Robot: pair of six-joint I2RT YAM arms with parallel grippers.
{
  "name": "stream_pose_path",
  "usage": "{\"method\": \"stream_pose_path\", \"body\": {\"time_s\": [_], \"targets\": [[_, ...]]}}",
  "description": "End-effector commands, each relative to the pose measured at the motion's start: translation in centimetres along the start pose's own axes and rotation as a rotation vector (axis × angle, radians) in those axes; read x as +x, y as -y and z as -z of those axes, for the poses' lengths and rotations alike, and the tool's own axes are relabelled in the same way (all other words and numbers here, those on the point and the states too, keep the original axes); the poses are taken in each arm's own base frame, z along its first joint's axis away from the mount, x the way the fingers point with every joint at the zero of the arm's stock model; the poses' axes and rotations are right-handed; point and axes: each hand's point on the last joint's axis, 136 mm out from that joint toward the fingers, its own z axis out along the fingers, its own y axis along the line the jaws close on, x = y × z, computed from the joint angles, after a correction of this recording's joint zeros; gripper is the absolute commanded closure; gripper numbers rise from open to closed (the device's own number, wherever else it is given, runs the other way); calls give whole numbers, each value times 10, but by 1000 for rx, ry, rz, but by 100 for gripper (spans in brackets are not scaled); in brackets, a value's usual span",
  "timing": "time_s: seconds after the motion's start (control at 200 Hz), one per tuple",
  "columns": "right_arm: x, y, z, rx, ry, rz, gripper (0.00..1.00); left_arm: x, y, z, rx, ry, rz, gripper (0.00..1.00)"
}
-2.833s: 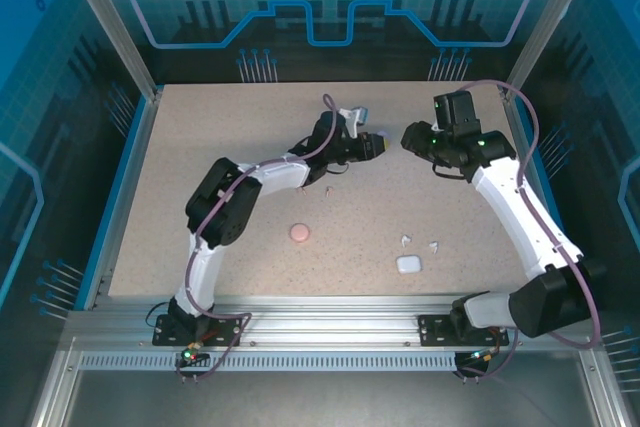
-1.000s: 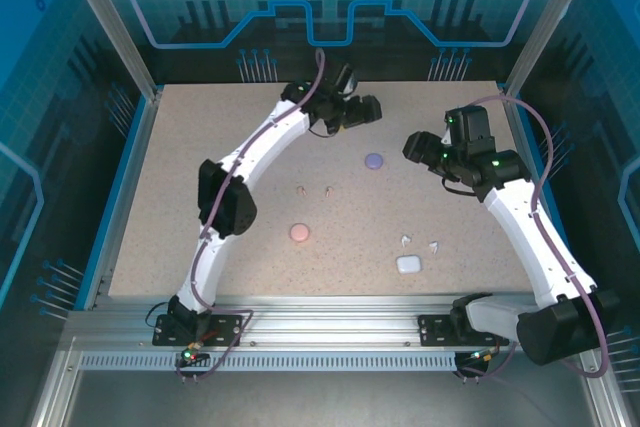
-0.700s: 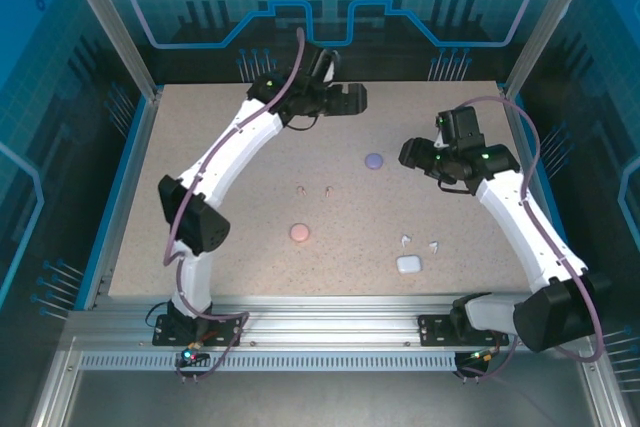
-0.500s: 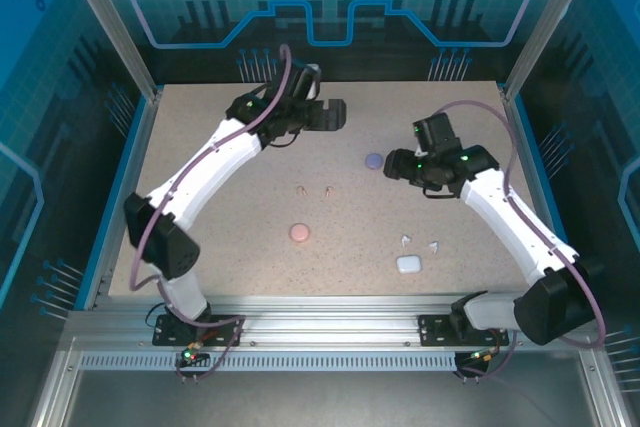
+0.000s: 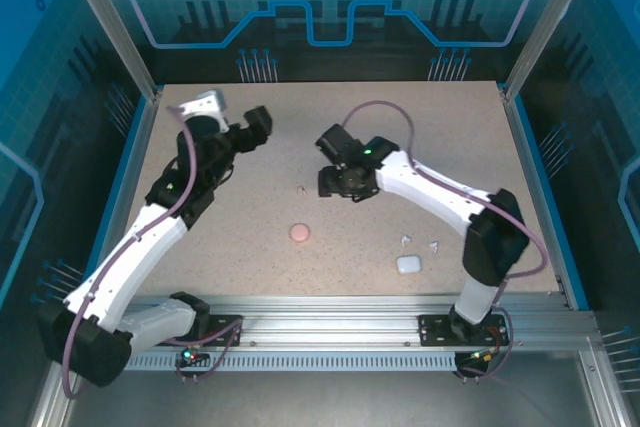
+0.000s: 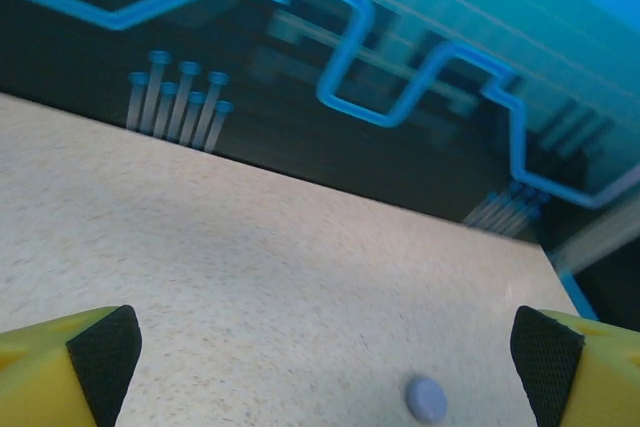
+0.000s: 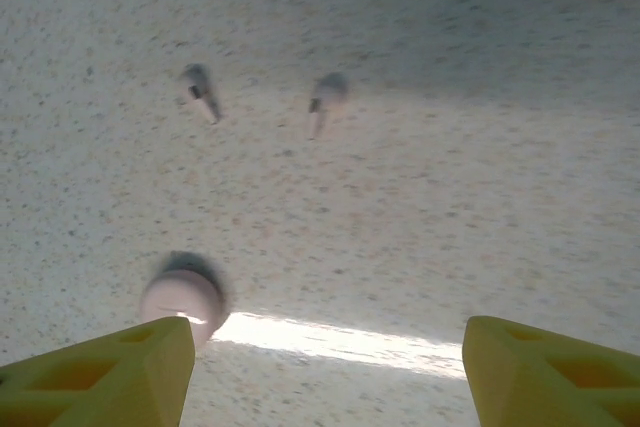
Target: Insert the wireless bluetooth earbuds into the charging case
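Speckled beige table point(image 5: 460, 127) inside a blue-walled enclosure carried everything, and the pick turned on the right gripper point(image 7: 330, 375). Its yellow fingers point(image 7: 100, 372) stood wide apart with nothing between them. Just ahead of them lay a pale pink earbud point(image 7: 200, 92) and a second pink earbud point(image 7: 324, 102). Both stems ran roughly back toward the fingertips, slightly converging. The pink case point(image 7: 182, 299) sat just beside the left-hand finger. The left gripper point(image 6: 322, 347), spread wide and empty, hung well apart at the far left, facing the purple case point(image 6: 427, 398), so the right arm was plainly nearer. From above the earbuds were specks. The right wrist view gave their stem directions, while the top view placed the white case point(image 5: 408, 264) and white earbuds point(image 5: 405, 240) off to the near right.
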Motion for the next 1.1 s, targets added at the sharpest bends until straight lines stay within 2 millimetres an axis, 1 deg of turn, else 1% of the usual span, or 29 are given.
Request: {"method": "stream_pose_path", "body": {"time_s": [0.0,0.065,0.185,0.3,0.45,0.53,0.67,0.76,0.945,1.095], "targets": [[16,-16,-16,72,-61,-16,27,-27,-16,10,-13,114,159,1],[24,-28,-28,95,-90,-19,27,-27,-22,15,-28,115,135,1],[36,-46,-49,143,-113,-29,27,-23,-26,21,-15,101,102,1],[48,-65,-68,162,-141,-12,26,-18,-43,24,-88,88,115,1],[62,-75,-82,224,-166,25,26,-16,-48,27,-91,85,136,1],[70,-77,-88,239,-177,34,26,-15,-49,27,-94,83,145,1],[80,-72,-96,263,-193,29,26,-12,-54,28,-121,66,179,1],[83,-68,-100,267,-199,29,26,-10,-60,28,-152,66,199,1],[90,-69,-108,259,-219,28,28,-6,-73,29,-239,47,218,1],[94,-70,-113,244,-234,10,29,-5,-73,30,-212,67,218,1]]}}
